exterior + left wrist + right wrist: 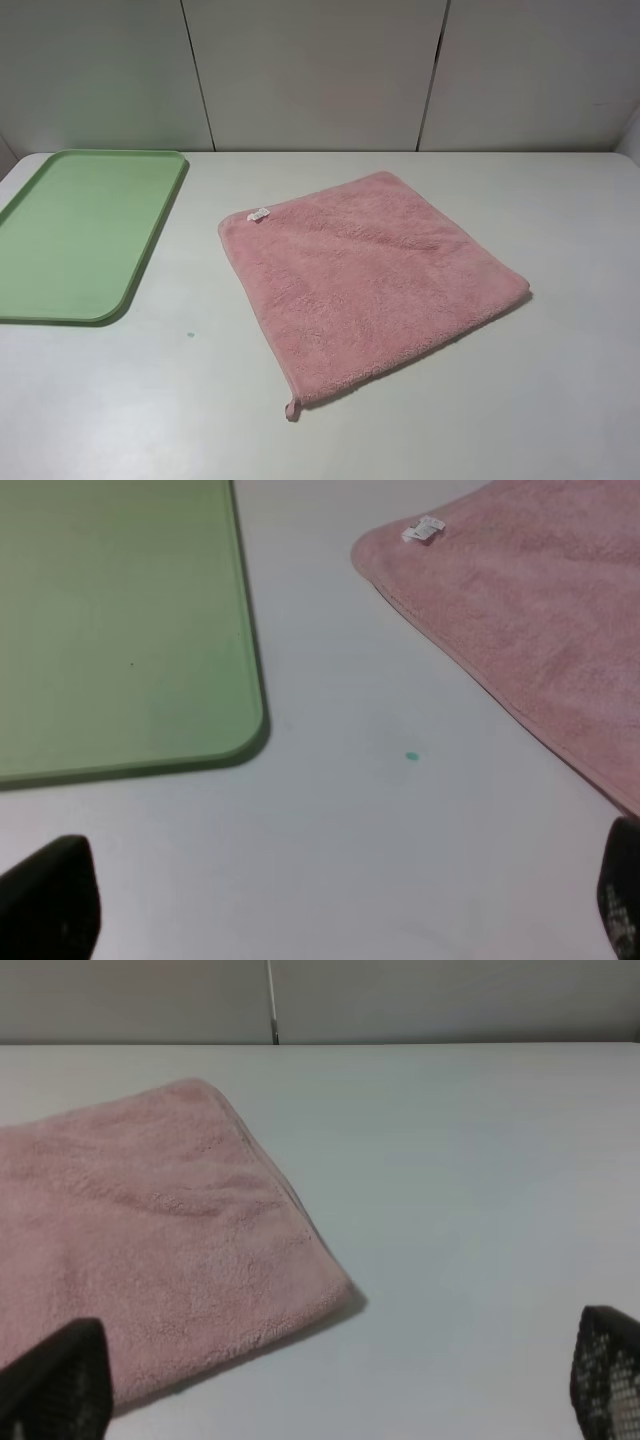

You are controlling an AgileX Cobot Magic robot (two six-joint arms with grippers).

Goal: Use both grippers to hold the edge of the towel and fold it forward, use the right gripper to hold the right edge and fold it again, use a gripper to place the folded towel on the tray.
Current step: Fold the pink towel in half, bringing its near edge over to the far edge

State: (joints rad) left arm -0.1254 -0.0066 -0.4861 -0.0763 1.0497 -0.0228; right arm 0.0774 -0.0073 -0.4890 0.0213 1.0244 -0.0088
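Observation:
The pink towel (368, 280) lies spread flat on the white table, turned like a diamond, with a white tag (257, 214) at its far left corner and a small loop (291, 408) at the near corner. Its stitched edge (400, 358) runs along the left side. The light green tray (80, 235) sits empty at the far left. Neither gripper shows in the high view. In the left wrist view my left gripper (330, 910) stands open above bare table between the tray (120, 620) and the towel (540, 610). My right gripper (330, 1390) is open beside the towel's right corner (330, 1290).
A small green dot (189, 334) marks the table between the tray and the towel. Grey wall panels (320, 70) close off the back of the table.

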